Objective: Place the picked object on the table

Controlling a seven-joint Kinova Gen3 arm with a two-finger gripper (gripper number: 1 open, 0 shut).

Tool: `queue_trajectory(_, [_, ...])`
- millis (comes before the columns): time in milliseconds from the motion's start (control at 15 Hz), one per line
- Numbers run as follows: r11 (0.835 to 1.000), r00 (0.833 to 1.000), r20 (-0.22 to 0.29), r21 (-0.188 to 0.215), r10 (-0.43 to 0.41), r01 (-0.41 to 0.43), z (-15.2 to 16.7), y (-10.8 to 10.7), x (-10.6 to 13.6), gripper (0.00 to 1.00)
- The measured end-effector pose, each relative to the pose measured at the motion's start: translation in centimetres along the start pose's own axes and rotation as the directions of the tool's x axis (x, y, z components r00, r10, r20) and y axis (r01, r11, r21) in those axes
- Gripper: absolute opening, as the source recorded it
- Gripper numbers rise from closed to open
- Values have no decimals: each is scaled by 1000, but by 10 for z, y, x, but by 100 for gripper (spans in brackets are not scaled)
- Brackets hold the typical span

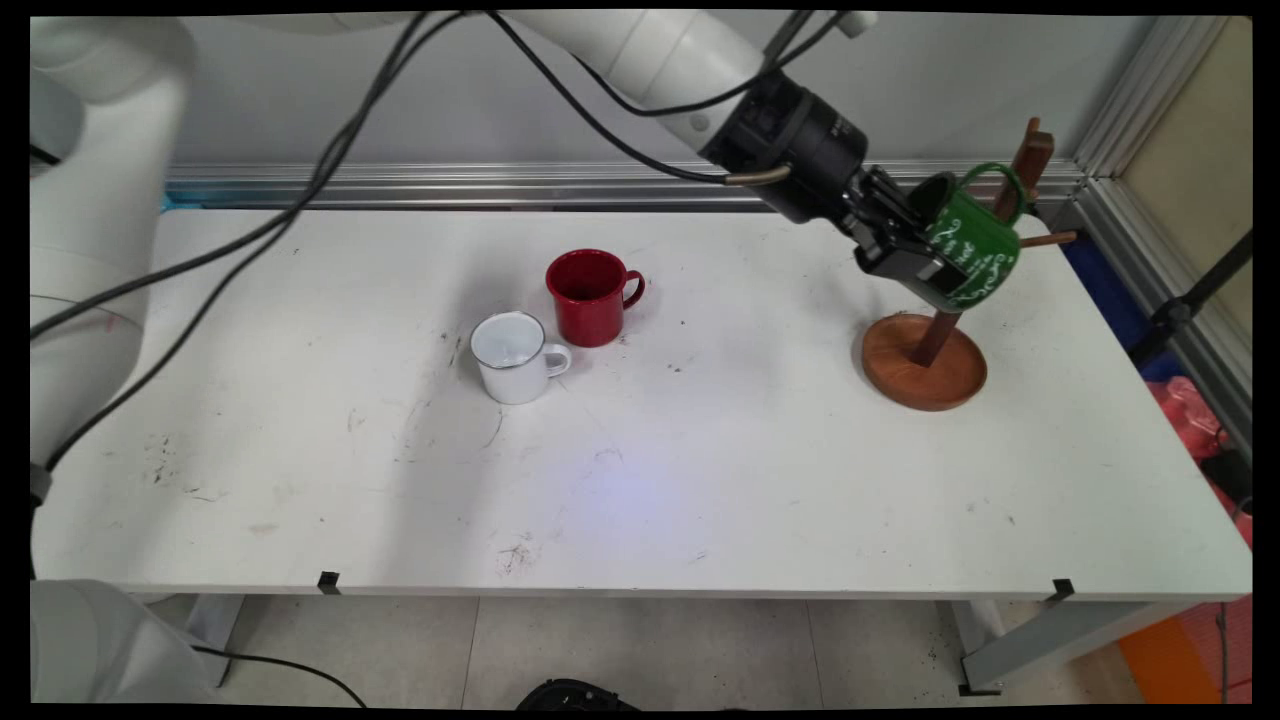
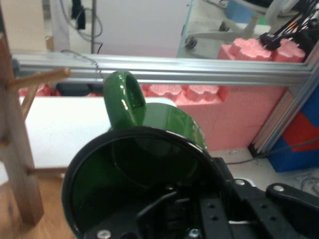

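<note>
Now the claw [image 1: 915,250] is closed on the rim of a green mug [image 1: 972,248], with one finger inside the mug and the other against its outer wall. The mug is tilted and lifted off the surface [image 1: 700,480], near the far right corner. It has white markings on its side, and its handle [image 1: 1000,185] points up toward the wooden mug stand [image 1: 925,360]. The stand has a round brown base that rests on the surface by the right edge, an upright post, and thin pegs that stick out from the post. In the main view the mug is in front of the post, above the base, and its handle is close to the top of the post; whether the handle touches a peg, I cannot tell. In the hand view the mug's dark inside [image 2: 134,189] fills the lower part, the handle [image 2: 124,99] rises above it, and the post [image 2: 17,149] with several pegs stands to the left. A red mug [image 1: 592,295] stands upright near the middle of the surface, closer to the far edge. A white mug [image 1: 515,357] stands just beside it, toward the near edge, well apart from the claw.
</note>
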Motion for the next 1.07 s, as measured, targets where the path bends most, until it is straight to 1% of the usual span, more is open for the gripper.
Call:
queue_trajectory(133, [1000,1000,20,22,-18,17,-11,11,1,0])
queue_trajectory(333, [997,997,64,61,-43,39,-31,34,0,0])
queue_trajectory(667, [989,987,134,128,-87,70,-57,70,-1,0])
queue_trajectory(800, [983,976,190,169,-105,73,-72,89,-5,0])
queue_trajectory(1067, [976,956,269,207,-117,62,-87,110,-13,0])
